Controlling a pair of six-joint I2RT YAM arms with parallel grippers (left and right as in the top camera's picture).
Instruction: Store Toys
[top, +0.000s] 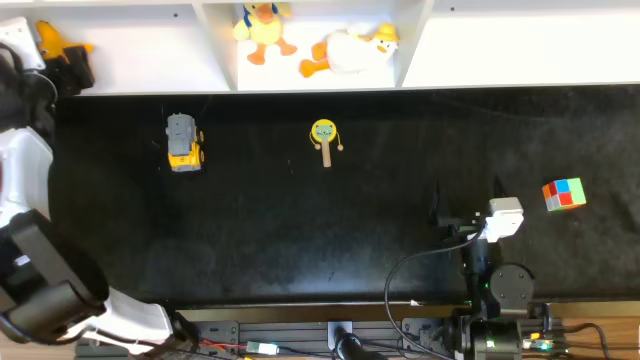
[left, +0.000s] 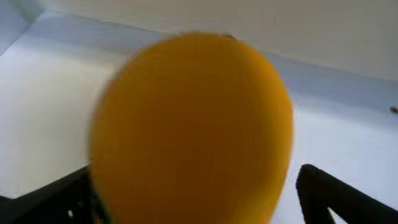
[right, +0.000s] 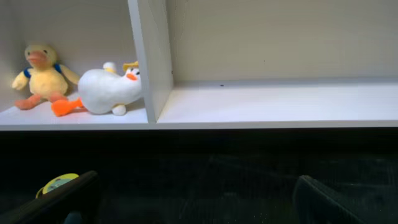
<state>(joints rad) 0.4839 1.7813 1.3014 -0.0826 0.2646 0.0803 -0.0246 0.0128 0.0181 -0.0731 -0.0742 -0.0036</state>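
Observation:
An orange toy (left: 193, 124) sits close between my left gripper's (left: 194, 202) spread fingers, inside the left compartment of the white shelf (top: 150, 70). In the top view the orange toy (top: 52, 40) lies at the far left, with the left gripper (top: 72, 66) right beside it and open. A toy truck (top: 183, 143), a yellow rattle (top: 324, 136) and a coloured cube (top: 564, 194) lie on the black mat. My right gripper (top: 440, 212) is raised over the mat's right part, open and holding nothing. The rattle (right: 57, 183) shows near its finger.
A yellow duck (top: 262, 24) and a white duck (top: 350, 50) occupy the middle compartment; both the yellow duck (right: 38, 76) and the white duck (right: 109, 91) face my right wrist. A divider (right: 149, 59) separates them from the bare right compartment (right: 280, 99).

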